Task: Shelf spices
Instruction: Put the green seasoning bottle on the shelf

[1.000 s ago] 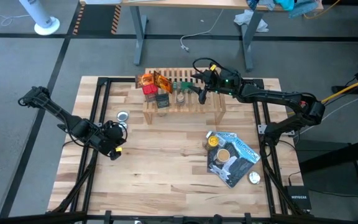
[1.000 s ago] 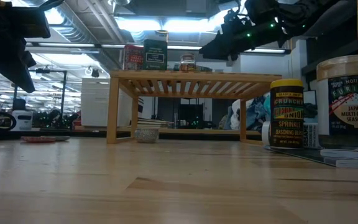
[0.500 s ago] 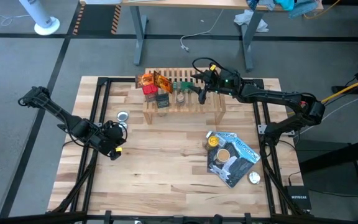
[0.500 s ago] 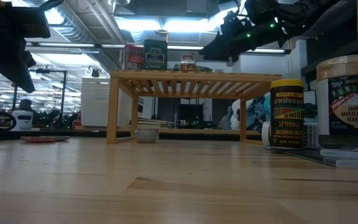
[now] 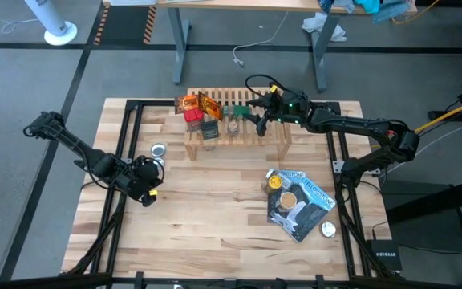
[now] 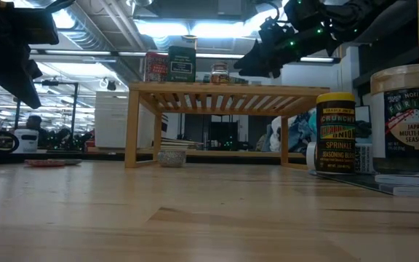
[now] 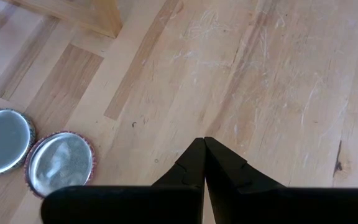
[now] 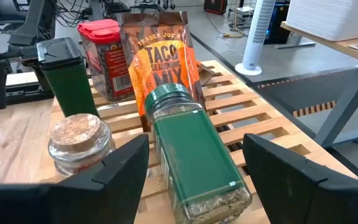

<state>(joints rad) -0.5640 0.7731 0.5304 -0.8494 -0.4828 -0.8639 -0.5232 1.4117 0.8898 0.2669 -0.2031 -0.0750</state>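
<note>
Both arms (image 5: 79,152) are matte black with jointed links and loose black cables. Green lights glow on the right wrist (image 5: 291,104). The fingers (image 8: 303,180) are black, blocky plastic.

Two flat silver discs (image 5: 159,150) lying just beside each other on the butcher-block tabletop (image 5: 215,209), toward its left side. Blue-and-black glossy magazines (image 5: 299,202) flat on the right side, nearer than the rack. White fan base (image 5: 59,34) on the grey floor, far left.

Light-wood slatted shelf (image 5: 239,136) carries red-capped jar (image 8: 107,59), dark tin (image 8: 64,74), orange packet (image 8: 160,62), cork-topped jar (image 8: 76,146); green-capped jar (image 8: 194,158) lies tilted.
</note>
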